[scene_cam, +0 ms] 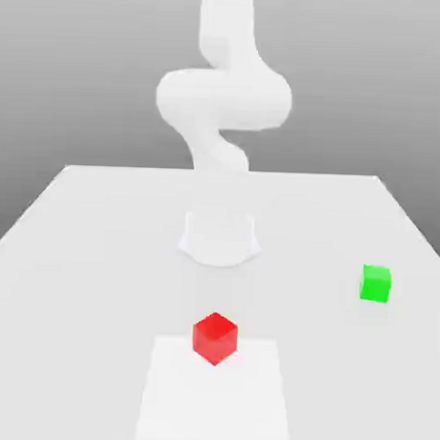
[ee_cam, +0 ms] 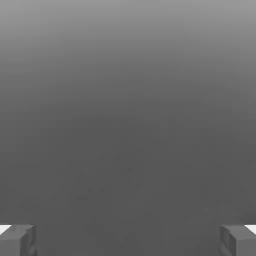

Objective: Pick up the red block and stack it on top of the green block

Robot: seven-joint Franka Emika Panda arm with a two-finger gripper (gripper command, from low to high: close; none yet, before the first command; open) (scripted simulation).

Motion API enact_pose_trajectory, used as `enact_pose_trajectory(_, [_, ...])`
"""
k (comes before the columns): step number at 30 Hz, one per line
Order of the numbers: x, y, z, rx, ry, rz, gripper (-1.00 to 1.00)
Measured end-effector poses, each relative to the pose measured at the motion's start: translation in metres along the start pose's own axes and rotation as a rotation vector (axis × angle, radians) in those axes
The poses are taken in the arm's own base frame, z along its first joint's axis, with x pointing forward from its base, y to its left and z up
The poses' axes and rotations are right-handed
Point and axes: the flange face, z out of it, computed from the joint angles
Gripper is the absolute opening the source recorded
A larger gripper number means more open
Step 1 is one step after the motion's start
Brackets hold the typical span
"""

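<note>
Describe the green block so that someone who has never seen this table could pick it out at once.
Start from the white table in the exterior view, with the white robot arm rising at its far middle. Look toward the table's right edge in that view: the green block sits there alone. It is a small bright green cube, well apart from the red block, the same size, near the front middle.

The arm [scene_cam: 224, 90] is cut off by the exterior view's top edge. The desk [scene_cam: 79, 254] runs out past the bottom and side edges. In the hand view, the claw's [ee_cam: 128, 240] fingertips [ee_cam: 17, 240] are cropped at both lower corners.
</note>
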Motion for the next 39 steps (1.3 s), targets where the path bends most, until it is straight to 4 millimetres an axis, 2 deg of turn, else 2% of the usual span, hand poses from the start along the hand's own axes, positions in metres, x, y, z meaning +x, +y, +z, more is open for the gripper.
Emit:
enact_pose_trajectory(4, [-0.024,0.033,0.097,-0.118,-0.09,0.143,0.0])
enact_pose_trajectory(9, [-0.074,0.092,0.196,-0.286,-0.175,0.314,0.0])
enact_pose_trajectory(13, [-0.128,0.155,0.257,-0.447,-0.223,0.455,0.0])
enact_pose_trajectory(17, [-0.192,0.232,0.305,-0.628,-0.248,0.596,0.0])
enact_pose_trajectory(19, [-0.213,0.26,0.326,-0.676,-0.251,0.637,0.0])
enact_pose_trajectory(23, [-0.234,0.281,0.352,-0.689,-0.257,0.644,0.0])
enact_pose_trajectory(24, [-0.238,0.285,0.357,-0.689,-0.257,0.644,-1.0])
enact_pose_trajectory(31, [-0.239,0.286,0.358,-0.688,-0.256,0.644,-1.0])
enact_pose_trajectory(39, [-0.215,0.256,0.315,-0.689,-0.257,0.637,-1.0])
